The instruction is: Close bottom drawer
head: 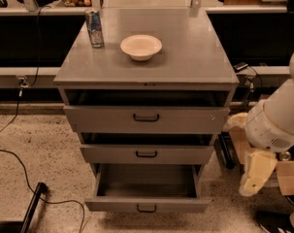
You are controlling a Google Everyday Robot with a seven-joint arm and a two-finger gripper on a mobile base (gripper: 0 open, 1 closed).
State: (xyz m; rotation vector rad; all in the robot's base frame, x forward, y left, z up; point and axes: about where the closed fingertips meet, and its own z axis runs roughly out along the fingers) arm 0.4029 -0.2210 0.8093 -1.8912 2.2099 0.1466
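The grey metal cabinet [146,72] stands in the middle of the camera view. Its bottom drawer [146,205] has the shortest front and a small black bar handle [146,208]. It is pulled far out, and its inside shows nothing in it. The two drawers above it stand slightly open. My gripper [255,174], cream coloured, hangs under the white arm [275,123]. It is to the right of the cabinet, about level with the bottom drawer, and apart from it.
A can [94,28] and a white bowl [141,46] stand on the cabinet top. Black cables [20,164] and a black bar [32,208] lie on the floor at the left. Cardboard boxes [289,176] and a shoe [277,222] are at the right.
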